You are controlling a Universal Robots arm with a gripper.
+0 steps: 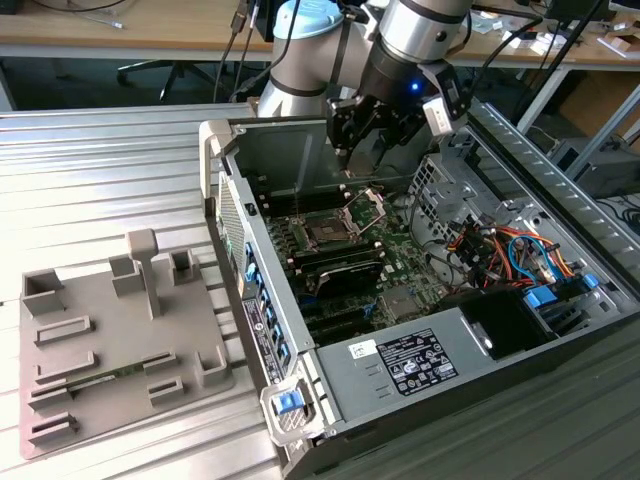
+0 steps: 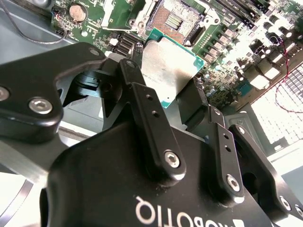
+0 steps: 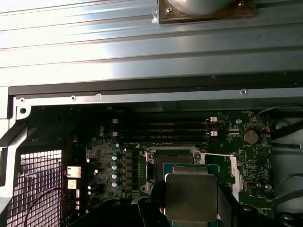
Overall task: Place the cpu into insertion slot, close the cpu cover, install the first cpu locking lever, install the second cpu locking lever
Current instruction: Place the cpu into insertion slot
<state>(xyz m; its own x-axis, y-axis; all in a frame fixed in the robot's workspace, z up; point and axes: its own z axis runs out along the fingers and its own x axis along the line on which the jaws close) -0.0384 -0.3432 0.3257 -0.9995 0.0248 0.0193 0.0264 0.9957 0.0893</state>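
Observation:
My gripper hangs inside the open computer case, above the green motherboard. It is shut on the cpu, a thin square chip with a dull silver face, pinched by its edges between the two black fingers. In the first wrist view the cpu sits in front of the insertion slot and covers part of it. The insertion slot lies open and bare, its pin field exposed. The cpu cover stands raised on its hinge beside the slot. A thin lever wire crosses near the slot.
The case's metal walls rise around the board. A drive cage and a bundle of coloured cables lie at the exterior view's right. Long memory slots run beside the socket. A grey fixture tray rests on the ribbed table.

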